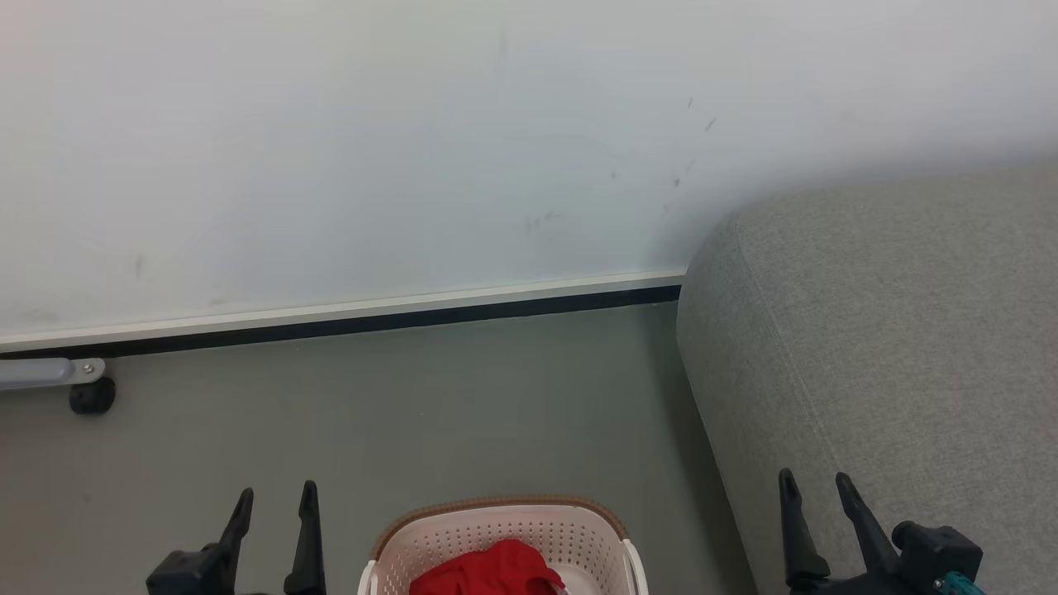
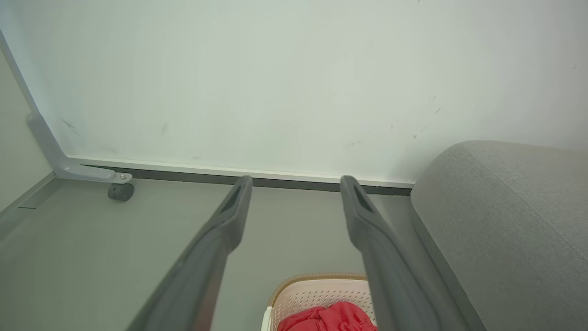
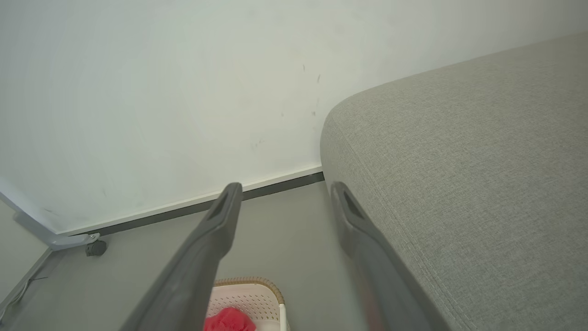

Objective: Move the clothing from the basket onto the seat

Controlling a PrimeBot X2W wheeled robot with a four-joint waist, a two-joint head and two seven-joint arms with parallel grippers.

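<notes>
Centrally, clothing [image 1: 488, 572] in basket [image 1: 496, 529], between left end effector [image 1: 277, 489] and right end effector [image 1: 814, 475], both released, empty

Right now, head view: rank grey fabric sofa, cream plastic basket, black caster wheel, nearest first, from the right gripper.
1. Grey fabric sofa, beside the right gripper.
2. Cream perforated basket, bottom centre.
3. Black caster wheel, far left.

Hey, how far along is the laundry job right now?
Nothing looks done yet: the red clothing lies in the basket, and the visible part of the grey sofa carries no clothing. The left hand and right hand hang open, holding nothing. Left: lifting the clothing out and onto the sofa.
</notes>
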